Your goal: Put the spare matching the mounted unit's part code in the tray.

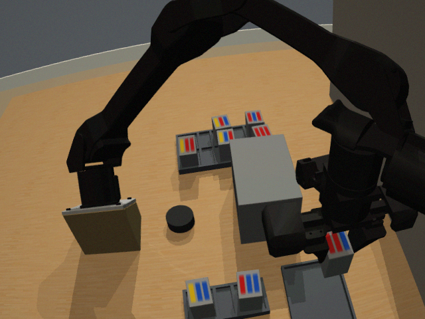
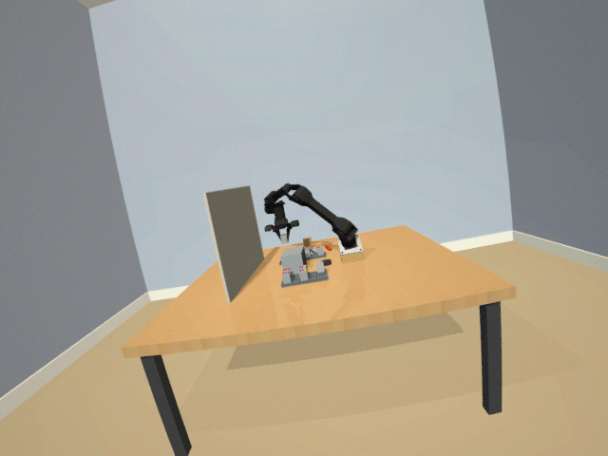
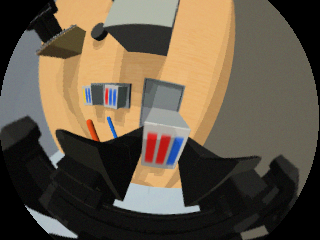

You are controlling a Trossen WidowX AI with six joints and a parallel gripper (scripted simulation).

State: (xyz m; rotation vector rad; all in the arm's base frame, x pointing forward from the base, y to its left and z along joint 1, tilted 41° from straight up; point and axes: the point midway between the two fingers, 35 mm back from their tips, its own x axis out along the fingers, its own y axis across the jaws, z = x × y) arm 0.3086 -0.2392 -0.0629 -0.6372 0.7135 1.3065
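Note:
My gripper (image 1: pixel 338 254) (image 2: pixel 284 237) (image 3: pixel 162 152) is shut on a grey spare block (image 1: pixel 337 264) (image 2: pixel 284 239) (image 3: pixel 166 122) with red, red and blue stripes on its top. It holds the block above the table; in the top view the block overlaps the upper right corner of the dark tray (image 1: pixel 317 296) (image 3: pixel 161 97). No block shows in the visible part of the tray. A big grey box (image 1: pixel 264 168) (image 2: pixel 293 258) (image 3: pixel 142 12), perhaps the mounted unit, stands beyond; I cannot make out any code on it.
A rack (image 1: pixel 206 159) behind the box holds several striped spares. A second rack (image 1: pixel 224 300) left of the tray holds a yellow-blue-blue (image 1: pixel 198 292) and a red-blue-blue spare (image 1: pixel 248 284). A black puck (image 1: pixel 180 218), a tall panel (image 2: pixel 237 240), and red (image 3: pixel 92 130) and blue sticks (image 3: pixel 112 128) are around.

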